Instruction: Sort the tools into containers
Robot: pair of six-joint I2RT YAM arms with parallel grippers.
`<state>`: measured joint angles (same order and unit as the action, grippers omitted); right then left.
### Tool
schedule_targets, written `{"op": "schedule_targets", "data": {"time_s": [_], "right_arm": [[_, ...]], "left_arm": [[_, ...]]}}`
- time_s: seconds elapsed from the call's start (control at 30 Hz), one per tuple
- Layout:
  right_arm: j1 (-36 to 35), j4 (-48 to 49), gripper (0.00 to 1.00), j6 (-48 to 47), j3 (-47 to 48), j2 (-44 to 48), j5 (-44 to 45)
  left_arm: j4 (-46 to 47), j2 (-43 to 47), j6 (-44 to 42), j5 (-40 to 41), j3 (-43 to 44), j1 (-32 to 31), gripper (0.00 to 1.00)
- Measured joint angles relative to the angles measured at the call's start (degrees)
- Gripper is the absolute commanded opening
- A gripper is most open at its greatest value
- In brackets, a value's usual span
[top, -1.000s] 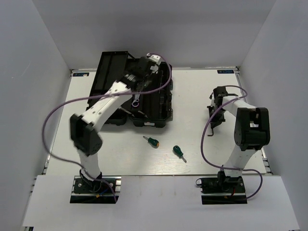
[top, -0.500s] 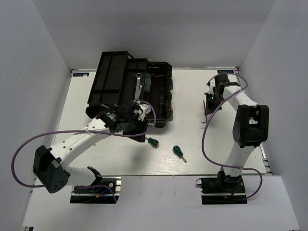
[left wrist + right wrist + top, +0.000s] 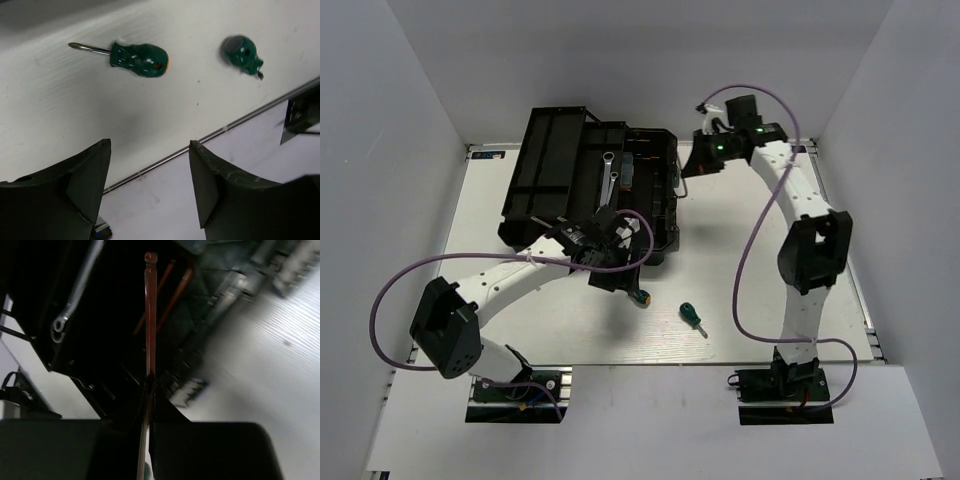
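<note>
Left gripper (image 3: 150, 146) spread apart, green screwdriver (image 3: 139, 56) lying just ahead of its tips, right gripper (image 3: 150, 390) clamped on thin hex key (image 3: 150, 315), tip over open toolbox (image 3: 660, 215).

The left arm lies low, elbow out at 8 o'clock, forearm reaching in toward the centre. There the left gripper (image 3: 612, 268) points down with its jaws spread wide. The right arm stretches tall to 1 o'clock, and the right gripper (image 3: 693, 163) is pinched tight on a hex key (image 3: 150, 315).
</note>
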<state>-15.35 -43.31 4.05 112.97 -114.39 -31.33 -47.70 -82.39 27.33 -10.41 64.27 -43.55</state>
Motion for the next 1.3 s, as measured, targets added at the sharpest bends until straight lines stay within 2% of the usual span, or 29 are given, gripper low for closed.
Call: {"op": "schedule_targets", "data": {"time_s": [0.2, 0.23, 0.3, 0.33, 0.4, 0.6, 0.73, 0.83, 1.07, 1.13, 1.17, 1.3], "right_arm": [[-8.09, 4.31, 0.0, 4.66, 2.45, -8.09, -1.53], [-9.09, 4.76, 0.04, 5.16, 2.45, -9.03, -1.31], [-10.62, 5.18, 0.22, 6.08, 2.45, -10.32, -0.31], [-11.23, 5.4, 0.41, 6.4, 2.43, -10.64, 0.33], [-11.85, 5.86, 0.54, 6.73, 2.27, -10.75, 1.33], [-11.3, 8.15, 0.55, 6.08, -1.31, -7.87, 2.97], [-9.75, 8.63, 0.55, 5.33, -7.02, -1.25, 4.22], [-7.98, 9.53, 0.55, 4.57, -14.1, 6.25, 4.35], [-3.1, 12.9, 0.55, 2.64, -39.17, 22.64, 4.26], [-2.67, 12.66, 0.55, 1.77, -44.74, 25.27, 4.26], [-2.51, 12.66, 0.55, 1.33, -46.9, 26.36, 4.26], [-1.6, 12.55, 0.55, -0.11, -52.89, 31.06, 4.04]], "left_arm": [[3.32, -0.26, 10.88, 6.71, -0.31, -0.07, 0.74], [4.37, -0.09, 12.96, 7.96, -0.87, -0.07, 0.74], [5.84, 0.35, 17.05, 10.14, -2.64, -0.09, 0.74], [6.03, 0.44, 18.8, 10.99, -3.43, -0.11, 0.74], [6.49, 0.42, 22.03, 12.33, -4.9, -0.24, 0.74], [7.02, -1.14, 30.32, 14.69, -7.37, -1.75, 0.74], [8.02, -3.23, 34.71, 16.2, -7.32, -3.3, 0.74], [9.57, -5.29, 37.35, 17.14, -7.08, -4.63, 0.74], [13.92, -12.63, 43.98, 19.5, -6.36, -7.76, 0.72], [13.99, -14.16, 45.55, 21.66, -5.57, -8.76, 0.66], [13.86, -14.78, 46.25, 22.32, -5.01, -9.07, 0.59], [13.35, -16.61, 47.8, 23.71, -3.06, -10.12, 0.41]]}}
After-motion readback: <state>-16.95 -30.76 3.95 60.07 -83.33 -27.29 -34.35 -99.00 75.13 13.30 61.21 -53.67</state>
